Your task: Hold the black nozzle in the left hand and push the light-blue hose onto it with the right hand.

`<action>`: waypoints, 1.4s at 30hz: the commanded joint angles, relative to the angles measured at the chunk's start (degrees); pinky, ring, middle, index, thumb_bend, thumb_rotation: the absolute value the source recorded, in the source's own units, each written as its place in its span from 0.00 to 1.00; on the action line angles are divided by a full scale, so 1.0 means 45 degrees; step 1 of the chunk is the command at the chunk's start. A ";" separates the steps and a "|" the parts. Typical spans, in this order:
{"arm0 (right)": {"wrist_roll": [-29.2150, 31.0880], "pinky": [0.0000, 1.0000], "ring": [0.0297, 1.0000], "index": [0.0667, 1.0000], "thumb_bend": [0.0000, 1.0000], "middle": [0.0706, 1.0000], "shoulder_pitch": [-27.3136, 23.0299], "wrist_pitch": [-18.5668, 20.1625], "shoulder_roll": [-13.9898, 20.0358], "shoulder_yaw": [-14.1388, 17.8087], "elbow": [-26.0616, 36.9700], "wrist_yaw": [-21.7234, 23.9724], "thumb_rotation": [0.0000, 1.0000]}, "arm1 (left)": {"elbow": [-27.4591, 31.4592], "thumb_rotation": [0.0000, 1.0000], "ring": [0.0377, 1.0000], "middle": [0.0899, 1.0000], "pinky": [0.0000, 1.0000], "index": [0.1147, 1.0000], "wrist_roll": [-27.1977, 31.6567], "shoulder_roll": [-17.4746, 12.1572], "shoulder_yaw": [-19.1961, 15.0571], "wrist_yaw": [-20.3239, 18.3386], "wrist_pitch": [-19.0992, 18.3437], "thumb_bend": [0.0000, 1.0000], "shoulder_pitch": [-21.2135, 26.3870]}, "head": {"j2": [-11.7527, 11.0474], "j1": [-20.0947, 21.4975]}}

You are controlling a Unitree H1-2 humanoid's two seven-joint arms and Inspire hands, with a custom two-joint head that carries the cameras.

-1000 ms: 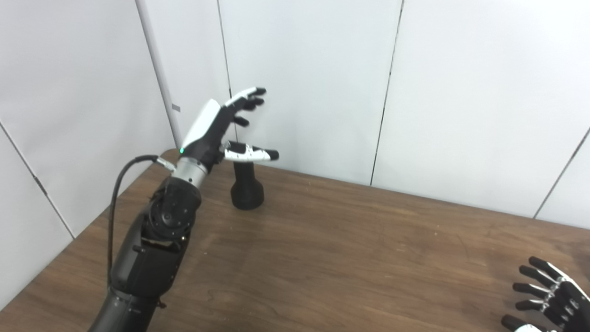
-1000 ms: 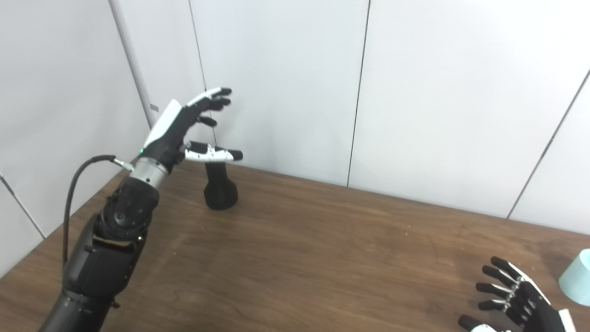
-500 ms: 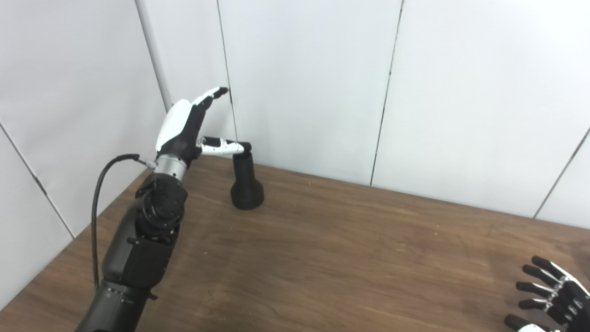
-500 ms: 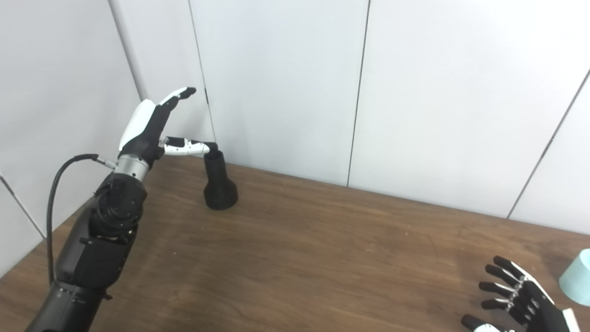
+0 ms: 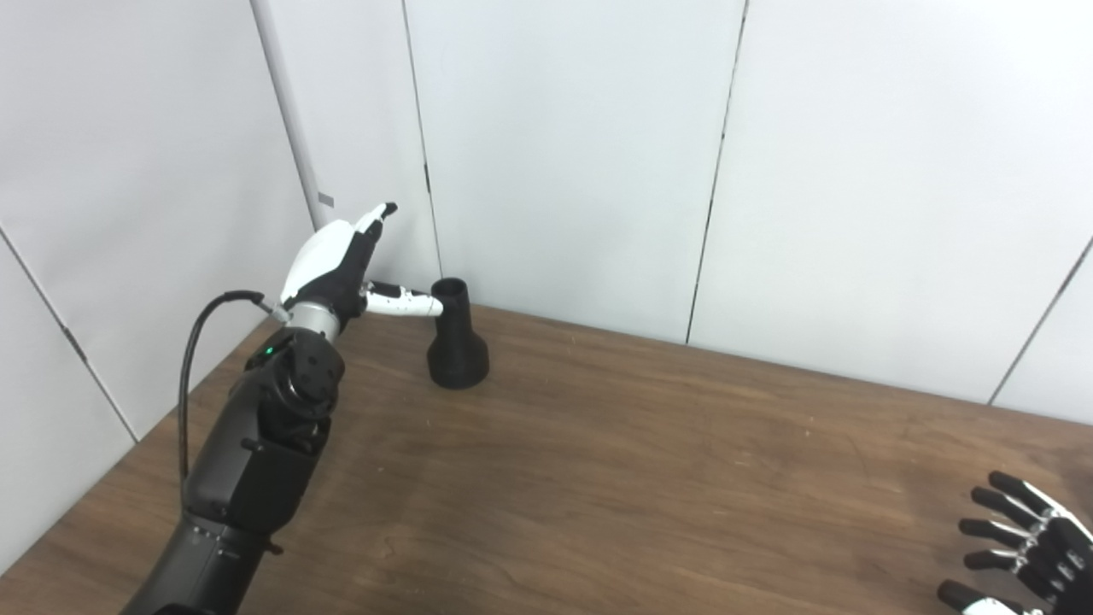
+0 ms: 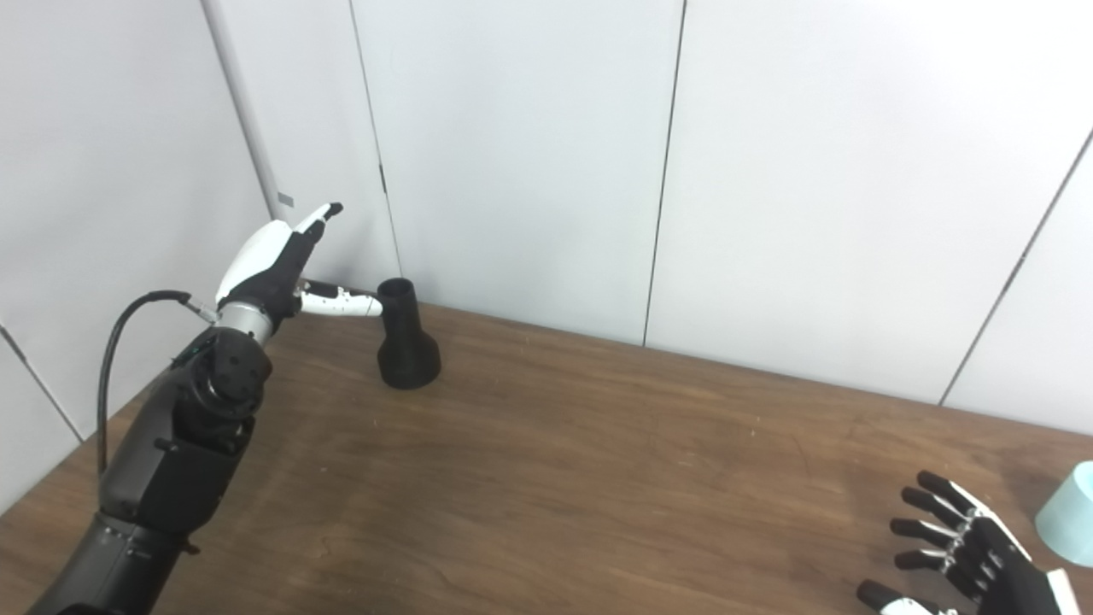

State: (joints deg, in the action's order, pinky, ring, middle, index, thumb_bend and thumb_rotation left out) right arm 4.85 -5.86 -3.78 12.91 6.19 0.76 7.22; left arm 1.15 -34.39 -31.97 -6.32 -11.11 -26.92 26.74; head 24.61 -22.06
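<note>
1. I am looking at the brown wooden table (image 5: 649,478), which is running up to white wall panels (image 5: 564,154) along its far edge
2. I am holding my left arm (image 5: 256,453) out over the table's left edge, toward the far-left corner
3. My left hand (image 5: 337,269) is hovering at that corner with its fingers stretched out and apart and its thumb pointing at the neck of the black nozzle (image 5: 457,342); the thumb tip is sitting right beside the neck, and I cannot tell whether it is touching; the hand is gripping nothing
4. The black nozzle is standing upright on its wide base near the far-left corner, narrow open end up
5. My right hand (image 6: 961,555) is waiting at the table's near-right corner, fingers fanned apart, holding nothing
6. The light-blue hose (image 6: 1067,525) is showing only partly at the table's right edge, just beside my right hand and well apart from the nozzle
</note>
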 commanded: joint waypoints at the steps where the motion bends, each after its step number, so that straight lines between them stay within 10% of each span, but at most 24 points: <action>1: -0.0005 0.54 0.67 0.79 0.70 0.77 -0.0256 -0.0314 0.0224 0.0137 0.0461 -0.0051 0.04 | -0.0001 0.34 1.00 0.99 1.00 0.99 -0.0181 -0.0145 -0.0164 0.0038 0.0003 1.00 0.0417 | 0.0021 0.0005; 42: 0.0239 0.52 0.66 0.78 0.74 0.75 0.0172 0.0335 0.0314 0.0278 0.1257 0.0026 0.11 | -0.3908 0.29 1.00 0.90 1.00 0.80 0.1571 0.0749 0.1215 0.1976 0.1145 0.99 0.0288 | 0.0598 0.0350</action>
State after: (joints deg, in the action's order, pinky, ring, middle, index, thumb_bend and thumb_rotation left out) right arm 5.14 -4.09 -1.53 13.34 6.70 4.07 7.24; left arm -16.67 -27.69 -27.32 -0.53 -3.92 -23.76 25.41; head 27.16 -20.57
